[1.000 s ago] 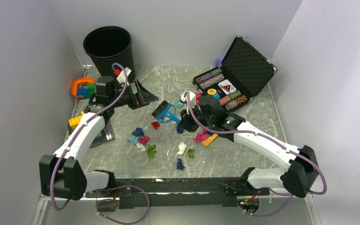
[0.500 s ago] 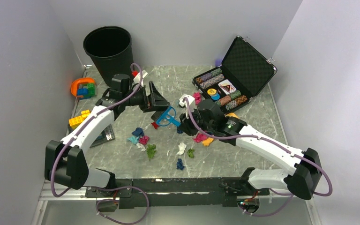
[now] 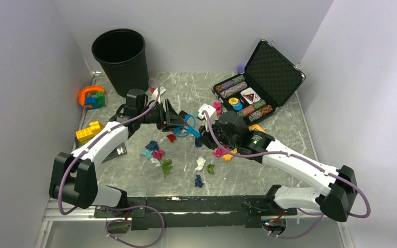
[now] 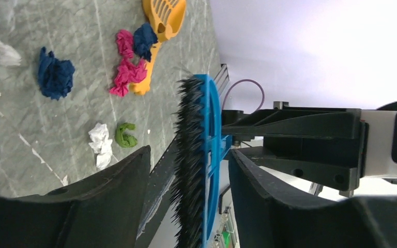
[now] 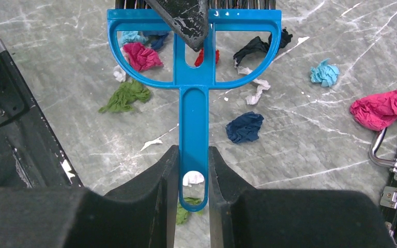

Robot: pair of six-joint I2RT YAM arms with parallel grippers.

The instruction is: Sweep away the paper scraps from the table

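Several paper scraps lie mid-table [image 3: 134, 178]: pink [image 3: 158, 154], green [image 3: 166, 166], white [image 3: 200, 163], dark blue [image 3: 198, 181]. My right gripper [image 3: 207, 127] is shut on the handle of a blue brush [image 3: 187, 126]; in the right wrist view the handle [image 5: 193, 129] sits between its fingers [image 5: 193, 155], above pink [image 5: 140, 56], green [image 5: 126, 95] and dark blue [image 5: 244, 127] scraps. My left gripper [image 3: 178, 120] is open, its fingers either side of the brush head [image 4: 196, 170] with gaps on both sides [image 4: 188, 155].
A black bin [image 3: 120, 54] stands at the back left. An open poker chip case [image 3: 258, 77] is at the back right. Toy bricks [image 3: 88, 132] and an orange holder [image 3: 90, 95] lie at the left edge. An orange scoop [image 3: 231, 154] lies by the right arm.
My left arm has swung right from beside the bin, and its open fingers now straddle the brush head. My right gripper has kept hold of the handle and shifted slightly.
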